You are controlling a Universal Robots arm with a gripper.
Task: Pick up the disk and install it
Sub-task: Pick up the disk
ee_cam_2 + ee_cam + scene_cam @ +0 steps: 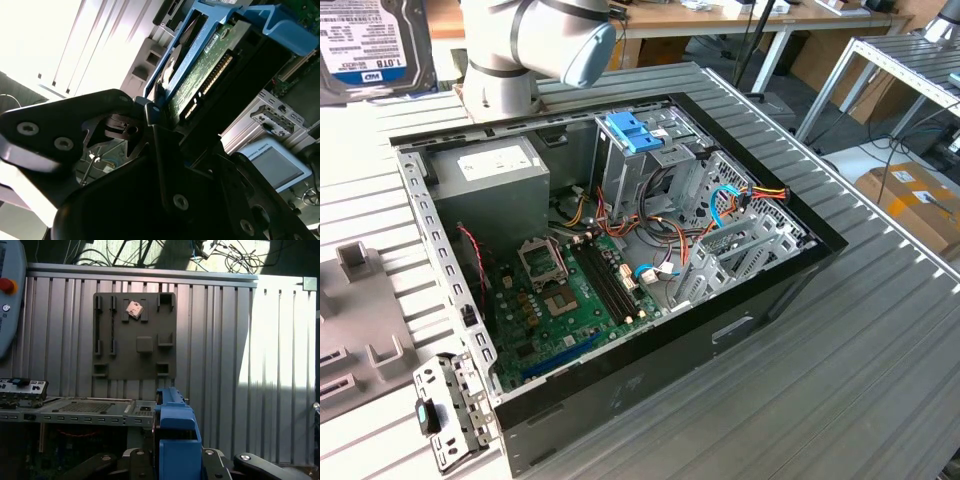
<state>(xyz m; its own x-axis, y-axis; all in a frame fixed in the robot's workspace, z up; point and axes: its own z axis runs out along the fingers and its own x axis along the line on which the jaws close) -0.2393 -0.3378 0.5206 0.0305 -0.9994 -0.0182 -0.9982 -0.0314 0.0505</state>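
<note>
One disk [370, 45] hangs at eleven o'clock in the exterior view, label outward, top and left cut off. Gripper [197, 107] jaws clench it; in the second wrist view its long axis runs straight out from them, circuit side showing.

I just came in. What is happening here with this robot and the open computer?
A robot arm is at work on putting a disk into an open computer case. Its gripper is shut on the disk and holds it in the air. The disk is not yet in the case: in the exterior view it is at the upper left, outside the case.
</note>
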